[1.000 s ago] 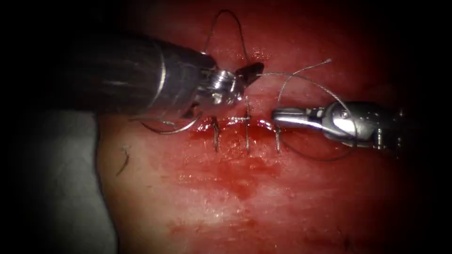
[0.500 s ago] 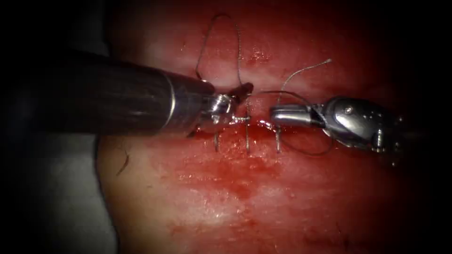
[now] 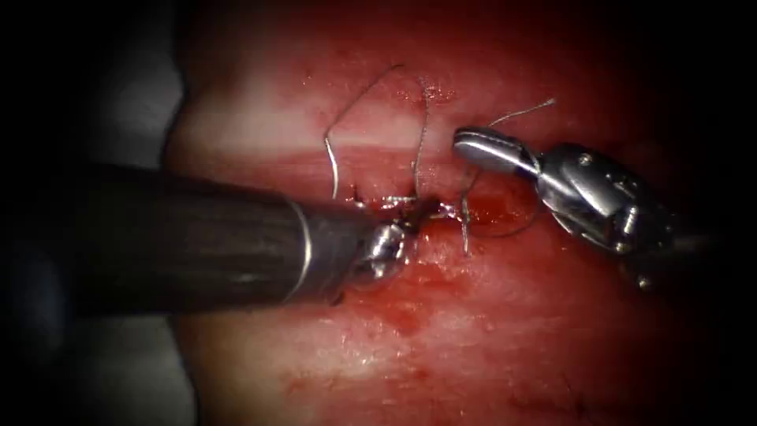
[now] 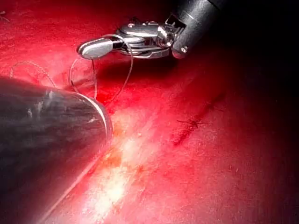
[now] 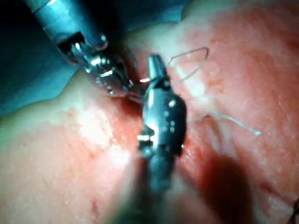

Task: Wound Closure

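The left tool [image 3: 419, 211] reaches in from the left, its dark jaws down at the cut [image 3: 394, 202] and shut on the thread [image 3: 419, 142]. From there the thread rises in a tall loop over the far tissue [image 3: 473, 315] and comes back down to the cut. The right tool [image 3: 467, 143] hovers above the cut's right part with its jaws shut and empty, and a loop of thread [image 4: 126, 74] hangs around them [image 4: 88, 48]. A short free thread end [image 3: 527, 109] lies just beyond it. The left shaft [image 3: 197, 244] covers the spot where the needle lay.
A finished stitch [image 3: 465, 233] crosses the cut beside red fluid [image 3: 493, 207]. A grey cloth [image 3: 118, 371] borders the tissue on the left. In the right wrist view the left tool [image 5: 112, 79] sits close beside the right tool's jaws [image 5: 155, 65].
The left tool swung down from above the cut onto it, drawing the thread along and covering the needle. The right tool lifted up and away from the cut, toward the free thread end.
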`<act>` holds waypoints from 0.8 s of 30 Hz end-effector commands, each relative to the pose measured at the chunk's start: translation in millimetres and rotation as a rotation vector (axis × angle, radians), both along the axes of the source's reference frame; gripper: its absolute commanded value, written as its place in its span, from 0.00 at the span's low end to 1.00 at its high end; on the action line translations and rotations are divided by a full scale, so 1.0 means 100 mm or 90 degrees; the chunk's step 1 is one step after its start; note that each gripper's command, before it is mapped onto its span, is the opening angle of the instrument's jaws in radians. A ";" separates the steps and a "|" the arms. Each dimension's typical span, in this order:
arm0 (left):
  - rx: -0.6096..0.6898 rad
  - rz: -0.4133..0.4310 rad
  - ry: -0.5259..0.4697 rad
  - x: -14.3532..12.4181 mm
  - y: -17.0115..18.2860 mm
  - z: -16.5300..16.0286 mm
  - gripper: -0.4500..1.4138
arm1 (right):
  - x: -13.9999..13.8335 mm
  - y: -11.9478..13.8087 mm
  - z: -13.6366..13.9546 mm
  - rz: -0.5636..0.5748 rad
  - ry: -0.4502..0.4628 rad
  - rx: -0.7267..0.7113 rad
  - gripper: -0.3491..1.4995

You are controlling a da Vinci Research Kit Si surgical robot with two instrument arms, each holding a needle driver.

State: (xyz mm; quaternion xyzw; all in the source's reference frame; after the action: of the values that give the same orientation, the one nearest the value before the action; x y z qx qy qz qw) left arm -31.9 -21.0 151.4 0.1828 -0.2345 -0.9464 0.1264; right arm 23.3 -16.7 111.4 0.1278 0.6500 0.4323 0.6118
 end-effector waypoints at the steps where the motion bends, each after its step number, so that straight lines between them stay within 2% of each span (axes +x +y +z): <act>1: 0.003 0.000 0.001 -0.004 -0.010 0.005 0.00 | 0.008 -0.010 0.006 0.020 0.003 0.054 0.00; 2: 0.003 0.000 0.001 -0.004 -0.011 0.004 0.00 | 0.007 -0.010 0.008 0.037 -0.007 0.086 0.00; 3: 0.003 0.001 0.001 -0.002 -0.012 0.003 0.00 | 0.006 -0.010 0.011 0.051 -0.028 0.119 0.15; 4: 0.005 -0.001 -0.001 0.000 -0.011 0.003 0.00 | 0.004 -0.011 0.013 0.059 -0.045 0.136 0.22; 8: 0.011 -0.011 -0.008 0.004 -0.013 0.002 0.00 | -0.004 -0.017 0.026 0.088 -0.091 0.184 0.27; 11: 0.013 -0.015 -0.009 0.004 -0.014 0.002 0.00 | -0.011 -0.020 0.041 0.109 -0.110 0.223 0.43; 13: 0.014 -0.016 -0.008 0.002 -0.013 0.001 0.00 | -0.015 -0.021 0.053 0.123 -0.111 0.244 0.60; 14: 0.012 -0.017 -0.009 0.001 -0.012 0.001 0.00 | -0.017 -0.022 0.059 0.130 -0.108 0.250 0.63; 19: 0.011 -0.030 -0.014 -0.002 -0.006 0.001 0.00 | -0.032 -0.028 0.088 0.172 -0.116 0.287 0.55; 24: 0.011 -0.032 -0.013 -0.004 -0.004 0.001 0.00 | -0.034 -0.029 0.110 0.200 -0.088 0.331 0.54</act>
State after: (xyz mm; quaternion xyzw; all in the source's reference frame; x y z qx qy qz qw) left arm -31.9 -20.6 150.9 0.1878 -0.2341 -0.9489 0.0980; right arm 19.4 -18.8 121.8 0.1505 0.4867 0.6843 0.5217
